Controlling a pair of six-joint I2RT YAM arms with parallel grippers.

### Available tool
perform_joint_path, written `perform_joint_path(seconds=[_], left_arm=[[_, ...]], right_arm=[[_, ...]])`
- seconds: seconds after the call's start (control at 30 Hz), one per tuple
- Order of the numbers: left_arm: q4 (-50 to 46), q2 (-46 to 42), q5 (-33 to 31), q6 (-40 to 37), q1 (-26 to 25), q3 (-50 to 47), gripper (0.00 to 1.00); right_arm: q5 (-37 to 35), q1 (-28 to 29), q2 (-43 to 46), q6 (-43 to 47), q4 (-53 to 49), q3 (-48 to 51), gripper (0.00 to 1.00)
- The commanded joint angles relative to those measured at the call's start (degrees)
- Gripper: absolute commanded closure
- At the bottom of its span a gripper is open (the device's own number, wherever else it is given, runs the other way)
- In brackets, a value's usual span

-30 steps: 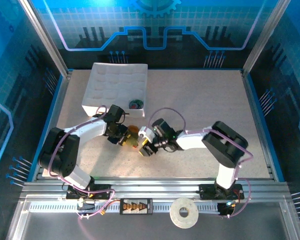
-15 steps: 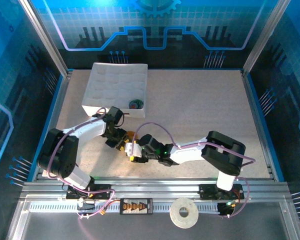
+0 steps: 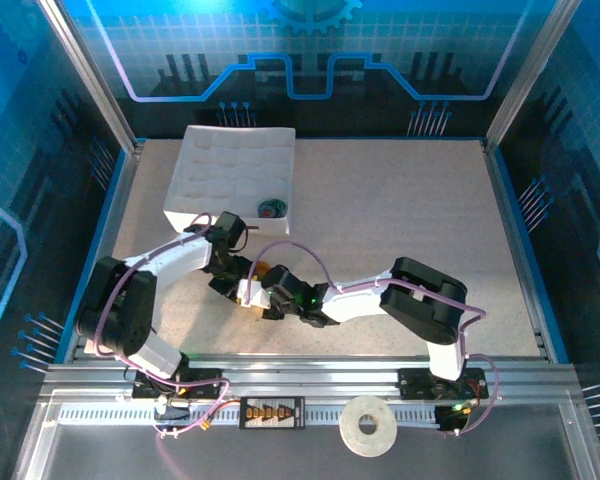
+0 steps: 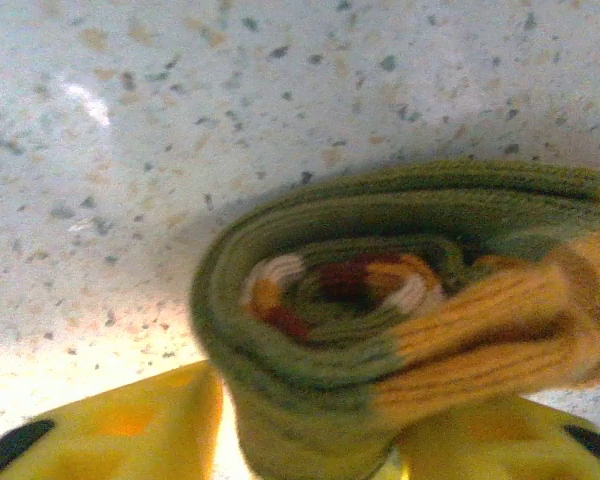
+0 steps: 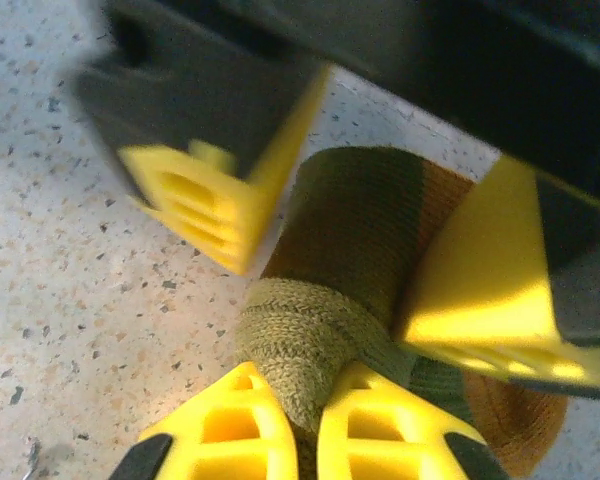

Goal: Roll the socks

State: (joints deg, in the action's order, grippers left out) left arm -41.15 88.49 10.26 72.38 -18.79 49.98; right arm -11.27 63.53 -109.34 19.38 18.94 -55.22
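The olive-green sock with an orange toe lies rolled into a tight coil on the table, and appears as an orange-green bit between both arms. My left gripper straddles the roll, open, with a sliver of light between one finger and the knit. Its yellow fingers flank the roll in the right wrist view. My right gripper is shut on the roll's loose olive end. From above, the left gripper and right gripper meet tip to tip. The other sock, a small dark-and-green roll, sits in the tray.
The white gridded tray stands at the back left, close behind the left arm. Speckled table stretches free to the right and back. A tape roll lies on the rail in front of the arm bases.
My right gripper has slid left to the rolled sock and shut on its end. The left jaws have widened around the roll.
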Motion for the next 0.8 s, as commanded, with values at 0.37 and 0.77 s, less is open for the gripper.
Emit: perform_joint_path(seconds=[0.37, 0.77], left_arm=[[-8.19, -15.48, -6.39, 3.71, 1.64, -0.56, 0.27], [11.25, -15.92, -1.21, 2.97, 1.18, -7.67, 0.29]], right_arm=[[21.36, -10.15, -6.56, -16.36, -17.67, -2.20, 1.00], [40.35, -19.73, -12.90, -32.19, -18.42, -5.53, 1.00]])
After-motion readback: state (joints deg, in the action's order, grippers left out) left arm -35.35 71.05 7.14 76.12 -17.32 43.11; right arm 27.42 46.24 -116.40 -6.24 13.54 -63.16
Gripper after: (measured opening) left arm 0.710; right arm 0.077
